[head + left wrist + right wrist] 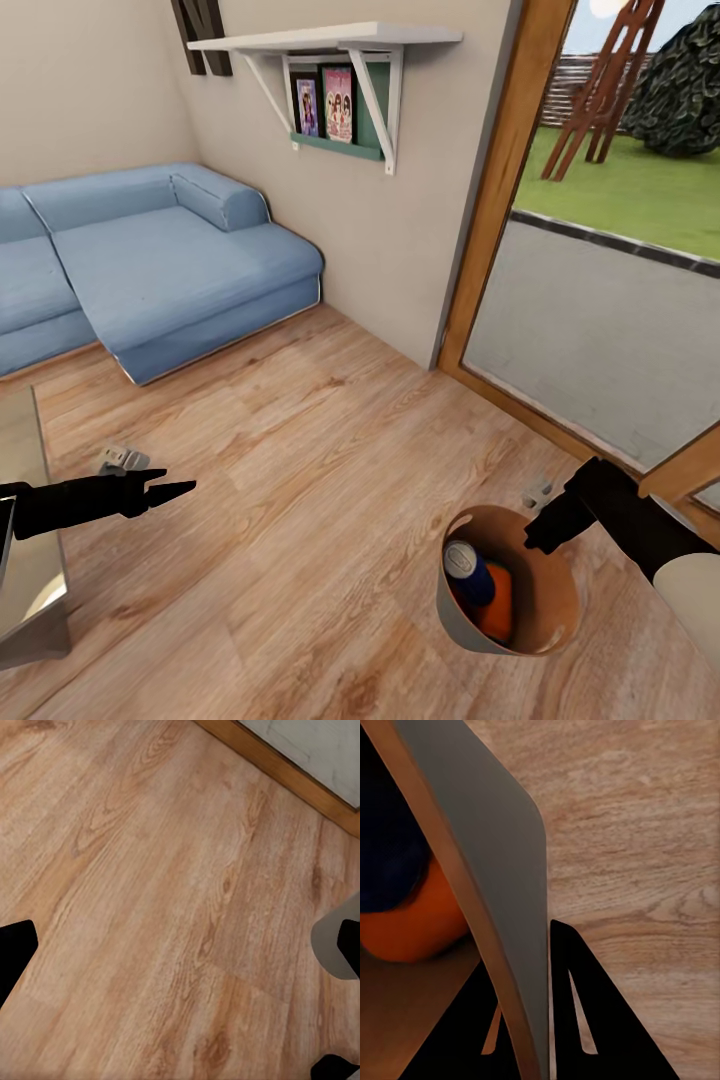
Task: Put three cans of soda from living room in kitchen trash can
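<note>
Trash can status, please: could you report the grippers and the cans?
Right gripper shut on trash can rim. Left gripper free, open. Blue can and orange can inside. Floor ahead clear.

Matt wood-grain floor (330, 470) (blue cloth sofa (170, 260))

left pincer (170, 490): black, pointed fingers | right pincer (540, 535): black | right forearm: black, white-grey sleeve segment

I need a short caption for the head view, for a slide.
Right gripper holds the trash can by its rim, blue can and orange can inside, above the wooden floor.
</note>
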Tool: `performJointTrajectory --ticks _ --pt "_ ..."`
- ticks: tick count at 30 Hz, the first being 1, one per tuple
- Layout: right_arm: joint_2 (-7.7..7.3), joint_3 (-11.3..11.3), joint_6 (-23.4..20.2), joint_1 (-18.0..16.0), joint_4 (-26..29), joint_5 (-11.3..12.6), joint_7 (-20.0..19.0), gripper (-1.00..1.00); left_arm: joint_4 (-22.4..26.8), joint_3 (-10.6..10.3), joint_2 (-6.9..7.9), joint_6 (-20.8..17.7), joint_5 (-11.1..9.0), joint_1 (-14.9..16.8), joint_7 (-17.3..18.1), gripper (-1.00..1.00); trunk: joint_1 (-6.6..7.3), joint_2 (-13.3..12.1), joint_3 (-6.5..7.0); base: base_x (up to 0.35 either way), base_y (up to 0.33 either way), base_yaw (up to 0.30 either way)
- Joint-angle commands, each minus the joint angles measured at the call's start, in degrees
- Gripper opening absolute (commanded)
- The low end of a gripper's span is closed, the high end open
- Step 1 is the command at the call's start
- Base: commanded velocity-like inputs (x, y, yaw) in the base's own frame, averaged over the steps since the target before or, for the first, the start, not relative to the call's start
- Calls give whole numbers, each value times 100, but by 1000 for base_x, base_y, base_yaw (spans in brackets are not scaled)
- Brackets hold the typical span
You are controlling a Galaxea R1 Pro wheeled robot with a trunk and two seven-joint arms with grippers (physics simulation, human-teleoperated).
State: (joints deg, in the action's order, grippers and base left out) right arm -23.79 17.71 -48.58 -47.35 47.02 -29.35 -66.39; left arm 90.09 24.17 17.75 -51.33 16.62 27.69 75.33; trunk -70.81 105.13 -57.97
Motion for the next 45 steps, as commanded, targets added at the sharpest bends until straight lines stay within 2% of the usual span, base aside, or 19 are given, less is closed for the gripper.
performJointTrajectory --ticks 1,18,22,43,45 --pt "1 1 -64 -2 0 70 -26 -100 0 0 0 0 -1 0 0 100 -22 42 -18 0 0 0" --pt "-3 -4 -64 -2 0 70 -23 -100 -111 0 0 0 -9 0 -14 100 -395 724 -323 0 0 0" --pt "-8 -4 -64 -2 0 70 -23 -100 -113 0 0 5 -9 0 -4 100 -395 724 -323 0 0 0" --pt "22 12 -64 -2 0 65 -12 -100 -123 0 2 7 -10 4 -171 100 -857 1566 -700 0 0 0" --pt "14 8 -64 -2 0 64 -13 -100 -123 0 3 8 -11 3 -174 100 -857 1566 -700 0 0 0"
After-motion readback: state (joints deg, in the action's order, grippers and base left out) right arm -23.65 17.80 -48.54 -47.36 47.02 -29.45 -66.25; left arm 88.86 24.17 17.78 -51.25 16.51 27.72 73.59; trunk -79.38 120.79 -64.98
